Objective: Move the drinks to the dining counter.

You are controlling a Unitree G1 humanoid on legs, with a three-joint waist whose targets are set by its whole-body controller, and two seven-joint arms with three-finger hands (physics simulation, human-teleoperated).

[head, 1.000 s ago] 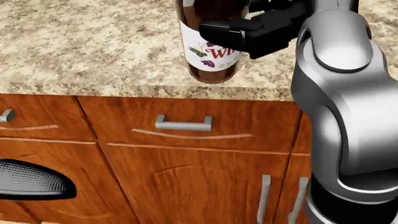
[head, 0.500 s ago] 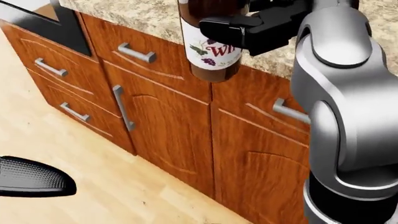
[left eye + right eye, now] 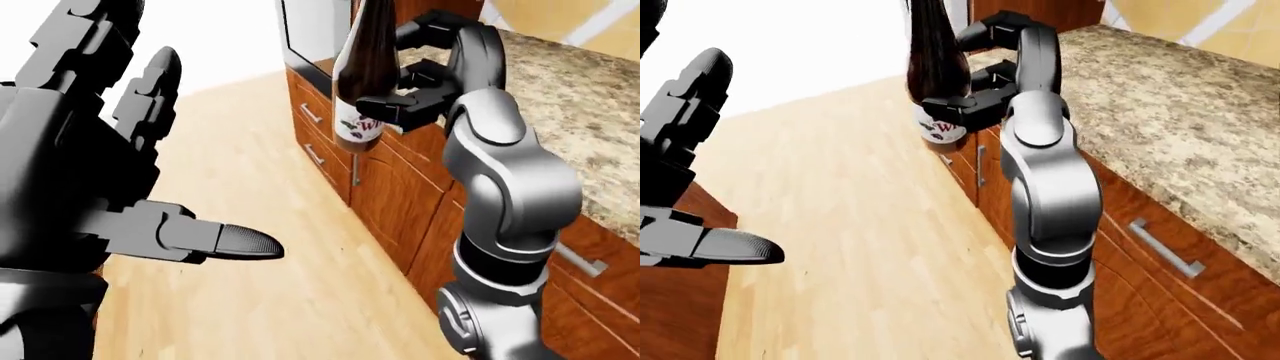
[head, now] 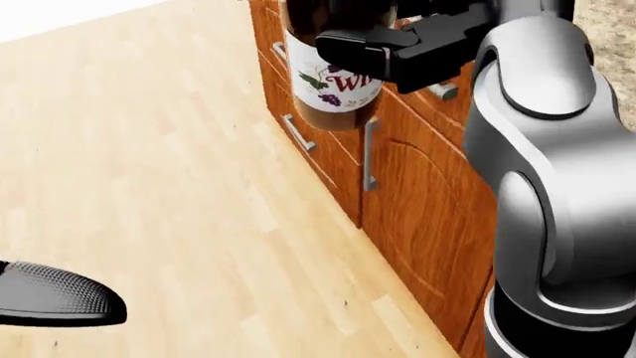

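A dark wine bottle (image 3: 362, 75) with a white grape label hangs upright in the air, and my right hand (image 3: 410, 101) is shut on it just above the label. The head view shows the same bottle (image 4: 333, 74) near the top, over the wood floor beside the cabinets. My left hand (image 3: 90, 187) fills the left of the left-eye view, fingers spread and holding nothing; one fingertip (image 4: 54, 296) pokes into the head view's lower left. The dining counter's brown wood side shows at the right-eye view's lower left.
Brown wood cabinets (image 3: 400, 187) with metal handles run along the right under a speckled granite countertop (image 3: 1160, 120). Light wood floor (image 4: 159, 164) spreads across the left and middle. A dark appliance face (image 3: 305, 34) stands at the cabinet row's top end.
The whole picture has swung: the countertop and drawers slid off to the right and the open floor came into view. The bottle stays held in my right hand at the same spot in view.
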